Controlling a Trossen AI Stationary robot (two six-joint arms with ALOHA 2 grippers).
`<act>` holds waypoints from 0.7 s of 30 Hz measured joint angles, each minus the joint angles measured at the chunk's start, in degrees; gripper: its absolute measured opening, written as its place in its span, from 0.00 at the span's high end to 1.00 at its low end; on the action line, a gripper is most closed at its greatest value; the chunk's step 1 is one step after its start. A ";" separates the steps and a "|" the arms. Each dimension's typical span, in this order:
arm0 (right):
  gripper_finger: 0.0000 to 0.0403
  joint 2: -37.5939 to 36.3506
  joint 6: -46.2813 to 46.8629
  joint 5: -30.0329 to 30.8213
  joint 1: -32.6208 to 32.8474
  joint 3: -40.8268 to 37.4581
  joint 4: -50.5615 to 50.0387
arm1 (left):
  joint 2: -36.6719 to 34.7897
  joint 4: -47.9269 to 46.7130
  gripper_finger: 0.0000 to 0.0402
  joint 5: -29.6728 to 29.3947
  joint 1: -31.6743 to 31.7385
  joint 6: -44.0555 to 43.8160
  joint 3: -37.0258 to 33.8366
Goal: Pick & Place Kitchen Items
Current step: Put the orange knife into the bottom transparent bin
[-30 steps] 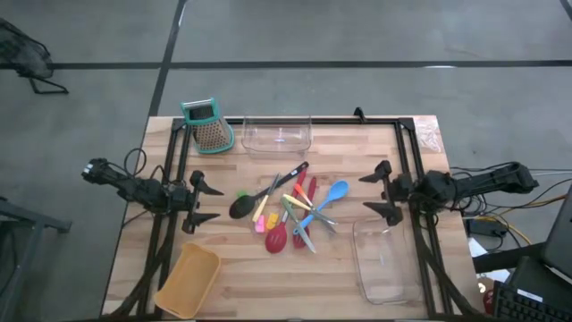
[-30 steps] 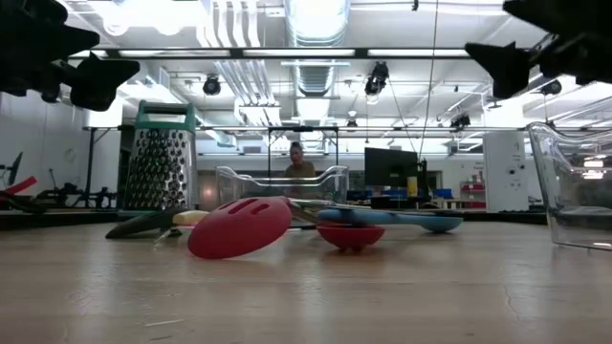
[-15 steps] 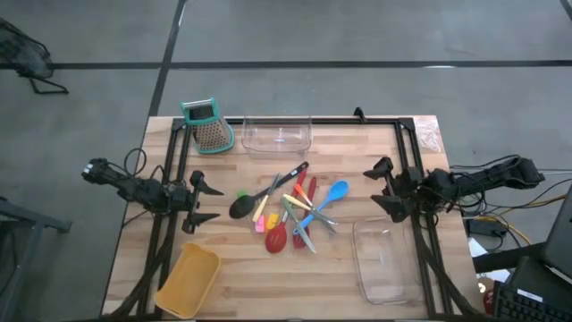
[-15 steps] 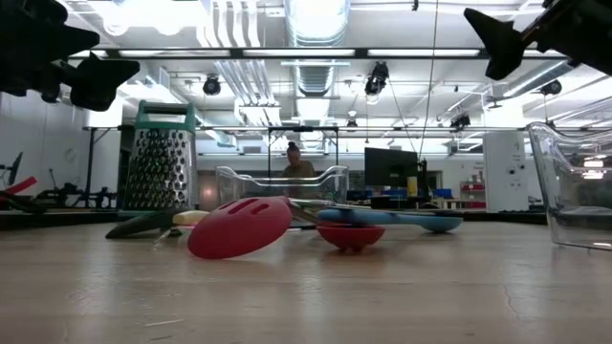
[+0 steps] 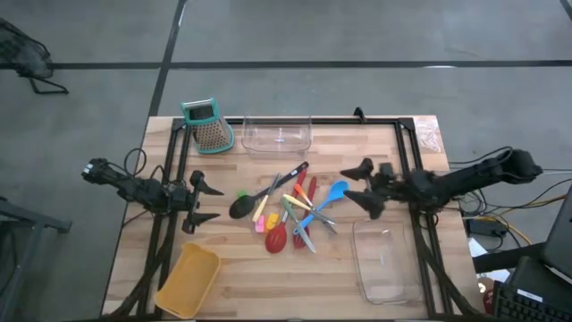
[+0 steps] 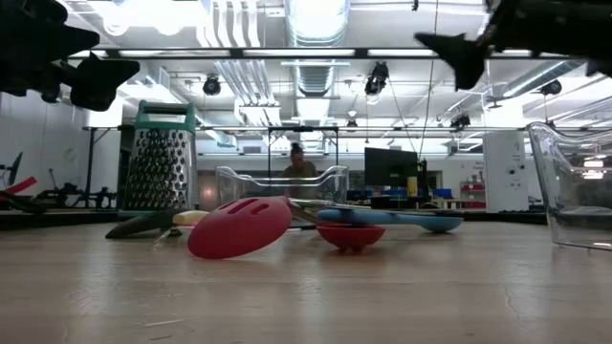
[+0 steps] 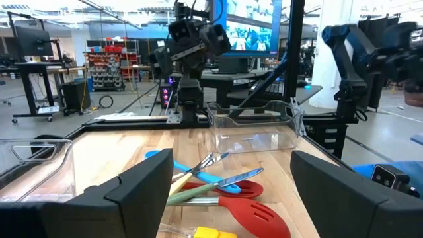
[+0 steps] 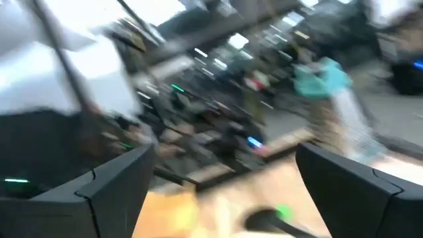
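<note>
left gripper (image 5: 204, 202) hovers over the surface (image 5: 241, 277) left of the utensils (image 5: 290, 210), jaws open and empty; utensils lie heaped mid-surface, black ladle (image 5: 255, 199) leftmost, blue spoon (image 5: 328, 199) rightmost; right gripper (image 5: 356, 184) hovers just right of them, jaws open, empty

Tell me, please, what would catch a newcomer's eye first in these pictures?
A bright tangle of small plastic utensils lies mid-table: a red slotted spatula, a blue spoon and a black ladle. The right tool hangs open just beside the pile, and the left tool waits open at the table's left side.
</note>
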 joint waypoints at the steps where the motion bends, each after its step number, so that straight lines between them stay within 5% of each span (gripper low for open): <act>1: 0.10 1.32 -0.10 1.53 -0.27 2.53 -4.32 | 0.00 0.00 0.22 0.00 0.00 -0.02 -0.02; 11: 0.10 14.75 6.29 6.93 -2.96 28.23 -52.03 | -0.02 0.00 0.22 0.00 0.00 0.00 -0.02; 21: 0.11 30.56 11.10 6.68 -4.91 42.84 -64.88 | 0.00 0.00 0.22 0.00 0.00 0.00 -0.02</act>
